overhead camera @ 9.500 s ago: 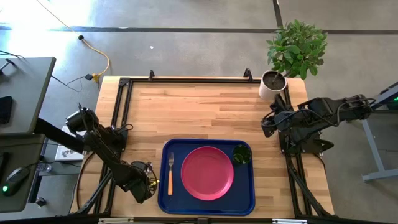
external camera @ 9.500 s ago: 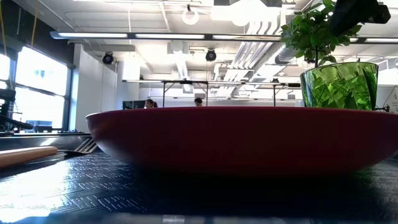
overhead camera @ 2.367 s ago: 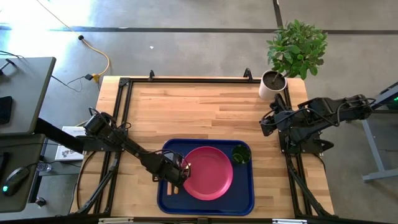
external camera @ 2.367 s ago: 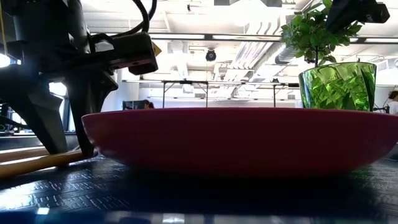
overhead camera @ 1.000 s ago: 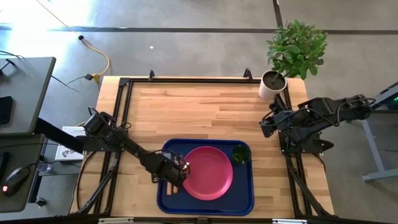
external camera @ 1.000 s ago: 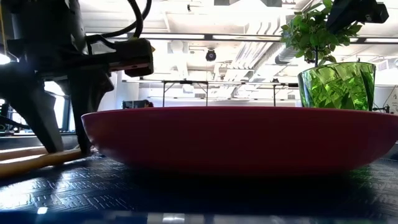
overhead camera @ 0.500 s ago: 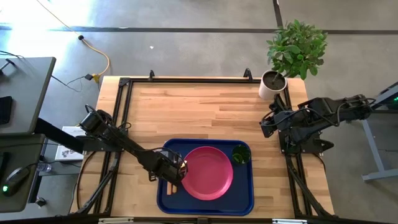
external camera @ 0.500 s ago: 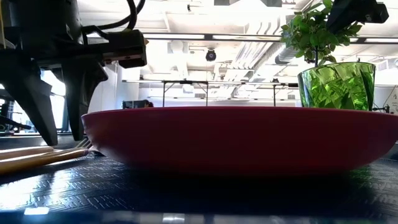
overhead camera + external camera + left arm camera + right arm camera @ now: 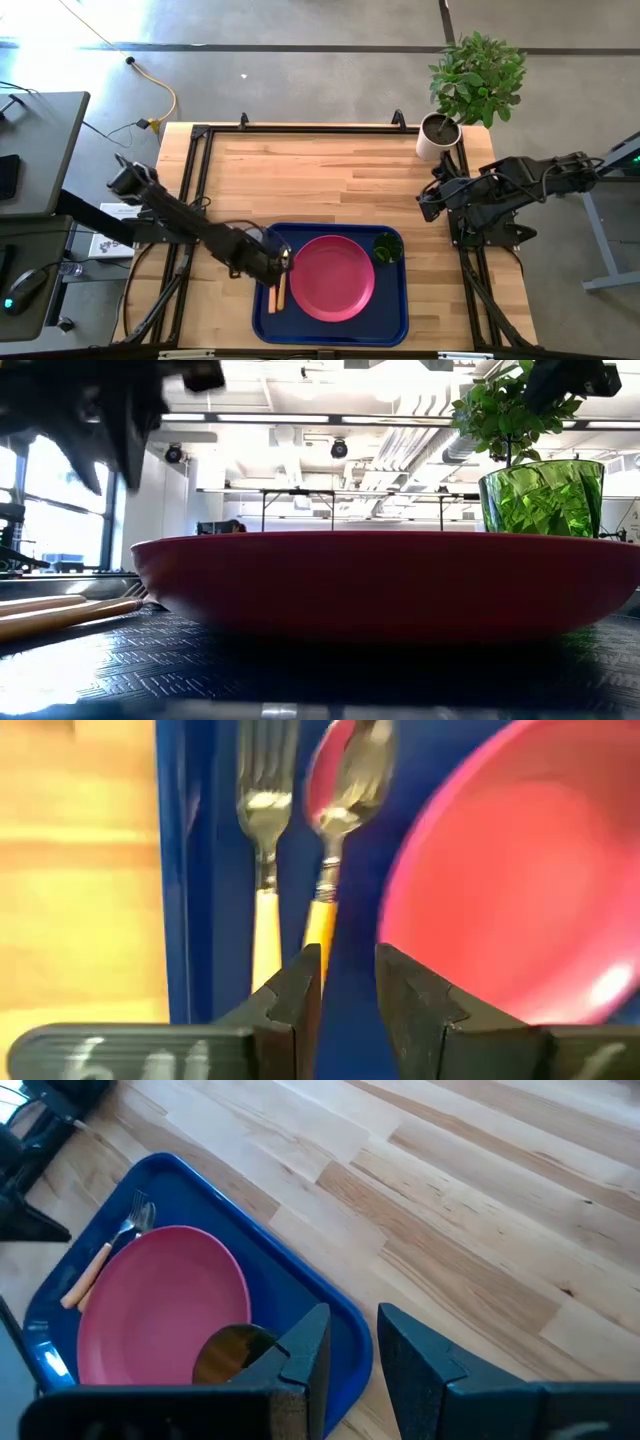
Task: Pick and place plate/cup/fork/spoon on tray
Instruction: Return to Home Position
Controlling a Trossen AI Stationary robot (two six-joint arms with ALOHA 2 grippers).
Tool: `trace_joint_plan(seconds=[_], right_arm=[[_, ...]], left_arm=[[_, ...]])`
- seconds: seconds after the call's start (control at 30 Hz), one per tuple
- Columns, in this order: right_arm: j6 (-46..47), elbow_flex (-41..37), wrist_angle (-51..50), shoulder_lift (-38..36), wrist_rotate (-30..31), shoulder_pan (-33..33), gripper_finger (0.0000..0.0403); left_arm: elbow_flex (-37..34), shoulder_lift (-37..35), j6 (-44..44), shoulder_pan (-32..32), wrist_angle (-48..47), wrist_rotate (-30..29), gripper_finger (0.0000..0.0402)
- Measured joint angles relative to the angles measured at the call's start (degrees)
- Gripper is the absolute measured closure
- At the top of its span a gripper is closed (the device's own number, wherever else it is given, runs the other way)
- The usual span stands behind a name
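Observation:
The dark-blue tray [image 9: 395, 318] lies at the table's near edge. The pink plate [image 9: 333, 278] lies flat in its middle, and the green cup [image 9: 388, 248] stands upright at its far right corner. The fork [image 9: 262, 870] and the spoon [image 9: 340, 815] lie side by side on the tray floor left of the plate, with their handles toward the near edge. My left gripper [image 9: 276, 262] hangs open above their metal ends and touches nothing. My right gripper [image 9: 428, 205] waits open over the table's right side.
A white pot with a leafy plant [image 9: 437, 135] stands at the table's far right corner. Bare wood [image 9: 320, 175] spreads from the tray to the far edge. A black frame [image 9: 195, 180] runs along the table's edges.
My left gripper has risen from the spoon's handle on the tray and drawn back toward the table's left and far side. The spoon stays flat beside the fork. The plate, cup and right arm have kept still.

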Motion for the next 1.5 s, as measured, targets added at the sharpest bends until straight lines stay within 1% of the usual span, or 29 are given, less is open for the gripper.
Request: trace_joint_plan(seconds=[0.17, 0.4, 0.5, 0.6, 0.73, 0.87, 1.03, 1.1, 1.23, 1.33, 1.4, 1.5], right_arm=[[-1.5, 0.0, 1.6, 0.0, -0.7, 0.0, 0.0324], [-4.9, 0.0, 3.9, 0.0, -1.0, 0.0, 0.0324], [-6.1, 0.0, 6.5, 0.0, -1.1, 0.0, 0.0324], [-6.0, 0.0, 9.4, -0.1, -1.3, 0.0, 0.0324], [-6.0, 0.0, 14.2, -0.2, -1.1, 0.0, 0.0324], [-6.1, 0.0, 19.4, -0.2, 1.3, 0.0, 0.0324], [-6.8, 0.0, 25.7, -0.2, 5.1, 0.0, 0.0324], [-8.5, 0.0, 28.3, -0.1, 6.7, 0.0, 0.0324], [-12.4, 0.0, 32.8, -0.1, 9.7, 0.0, 0.0324], [-13.5, 0.0, 35.8, -0.1, 11.5, 0.0, 0.0324], [-13.5, 0.0, 37.4, -0.1, 12.5, 0.0, 0.0324], [-13.5, 0.0, 38.5, -0.1, 12.8, 0.0, 0.0324]], left_arm=[[0.0, -7.6, 11.3, 2.0, 0.1, -3.8, 0.0312], [0.0, -18.7, 32.7, 6.5, 1.5, -10.8, 0.0312], [0.0, -23.2, 41.7, 8.7, 2.1, -12.6, 0.0312], [0.0, -27.3, 48.8, 10.6, 3.0, -13.8, 0.0312], [0.0, -32.3, 60.5, 12.7, 4.9, -14.6, 0.0312], [0.0, -36.5, 73.1, 14.0, 4.9, -14.6, 0.0312], [0.0, -41.4, 87.2, 14.6, 4.8, -12.1, 0.0312], [-0.5, -43.4, 91.8, 14.6, 5.0, -11.1, 0.0312], [-4.3, -47.9, 97.4, 14.6, 4.9, -9.8, 0.0312], [-10.4, -52.1, 98.5, 14.6, 7.4, -9.7, 0.0312], [-15.5, -55.2, 99.2, 14.6, 11.5, -8.7, 0.0312], [-23.6, -60.3, 101.1, 14.6, 20.1, -5.3, 0.0312]])
